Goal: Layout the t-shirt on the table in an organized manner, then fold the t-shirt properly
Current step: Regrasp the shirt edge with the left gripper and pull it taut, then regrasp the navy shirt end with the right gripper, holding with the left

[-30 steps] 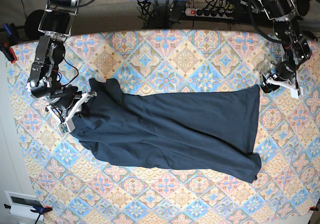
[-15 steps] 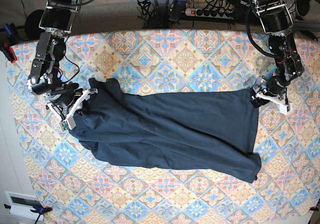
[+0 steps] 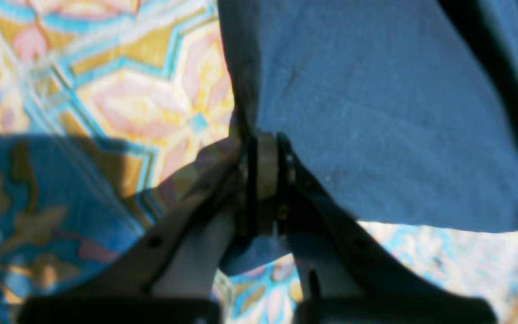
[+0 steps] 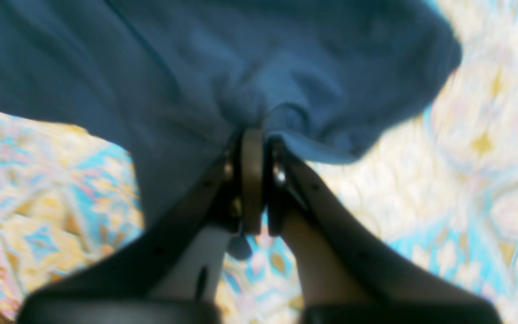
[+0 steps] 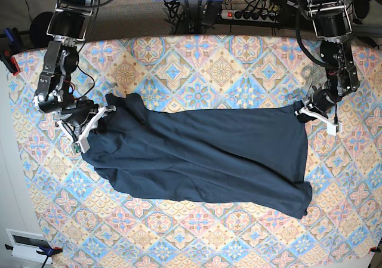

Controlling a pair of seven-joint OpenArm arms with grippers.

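The t-shirt [image 5: 203,157] lies spread lengthwise across the middle of the counter [image 5: 197,59], running from near its left edge in the base view towards its right edge, with soft folds along its body and one rumpled end at the left. The patterned counter cloth shows bare all around it, widest along the far and near edges.

The left gripper [image 5: 300,111] sits at the shirt's upper right corner in the base view, close to the counter's right edge. In the left wrist view its jaws are pressed together on the hem of the dark fabric [image 3: 376,112], with the cloth gathered into a small pinch at the tips and hanging away to the right.

The right gripper [image 5: 106,111] sits at the shirt's upper left corner, near the counter's left edge. The right wrist view shows its jaws pressed together and pinching a bunched fold of the fabric [image 4: 196,67], which puckers around the tips and spreads out above them; the counter pattern lies blurred on either side

Beyond the counter's far edge a power strip [image 5: 253,14] lies among cables
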